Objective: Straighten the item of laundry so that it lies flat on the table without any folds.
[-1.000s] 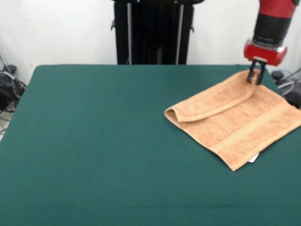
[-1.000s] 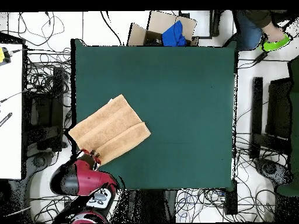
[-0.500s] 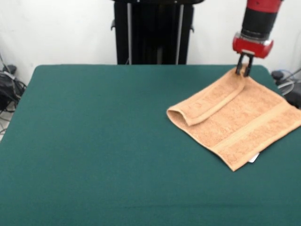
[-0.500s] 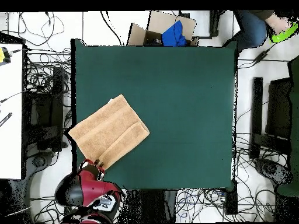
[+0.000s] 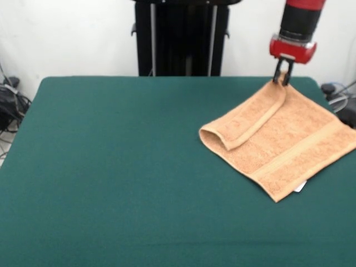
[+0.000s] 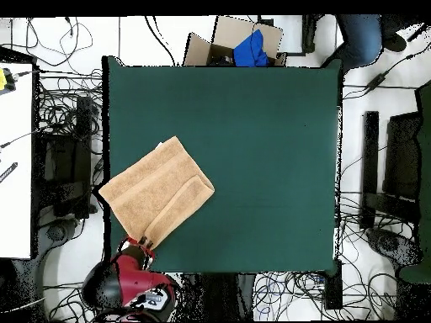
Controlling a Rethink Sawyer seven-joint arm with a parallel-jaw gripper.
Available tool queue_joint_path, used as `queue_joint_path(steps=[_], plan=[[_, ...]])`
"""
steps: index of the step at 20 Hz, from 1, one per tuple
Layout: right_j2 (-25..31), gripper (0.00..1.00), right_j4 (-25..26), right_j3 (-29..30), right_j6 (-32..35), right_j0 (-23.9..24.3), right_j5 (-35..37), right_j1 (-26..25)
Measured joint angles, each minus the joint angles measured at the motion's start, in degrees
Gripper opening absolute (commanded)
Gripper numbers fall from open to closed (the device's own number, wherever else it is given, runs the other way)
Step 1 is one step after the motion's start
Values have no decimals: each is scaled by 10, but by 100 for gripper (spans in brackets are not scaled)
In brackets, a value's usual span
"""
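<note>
The peach-orange towel (image 5: 283, 139) lies at the right far part of the dark green table (image 5: 111, 167). One edge is folded over into a narrow flap that runs from the towel's left corner up to the far corner. A small white tag (image 5: 300, 187) sticks out under the near corner. My gripper (image 5: 281, 78) is shut on the far corner of the flap and holds it a little above the table near the far edge. In the overhead view the towel (image 6: 156, 193) is at the table's (image 6: 269, 151) lower left, with the gripper (image 6: 145, 244) at its bottom corner.
The black pedestal (image 5: 181, 39) stands behind the table's far edge. A cardboard box (image 6: 240, 46) with a blue thing sits beyond the opposite edge. Cables cover the floor all round. A person's leg (image 6: 362, 38) shows at the top right. A white desk (image 6: 13, 151) stands at the left.
The gripper has moved toward the robot's side of the table, pulling the towel's folded corner with it. The folded flap has grown wider toward the towel's left corner.
</note>
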State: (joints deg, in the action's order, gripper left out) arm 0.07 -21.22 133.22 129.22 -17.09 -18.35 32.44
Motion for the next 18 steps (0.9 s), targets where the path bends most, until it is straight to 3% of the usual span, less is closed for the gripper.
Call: queue_joint_path(steps=[18], plan=[[3, 0, 22, 32, 0, 7, -35, 0]])
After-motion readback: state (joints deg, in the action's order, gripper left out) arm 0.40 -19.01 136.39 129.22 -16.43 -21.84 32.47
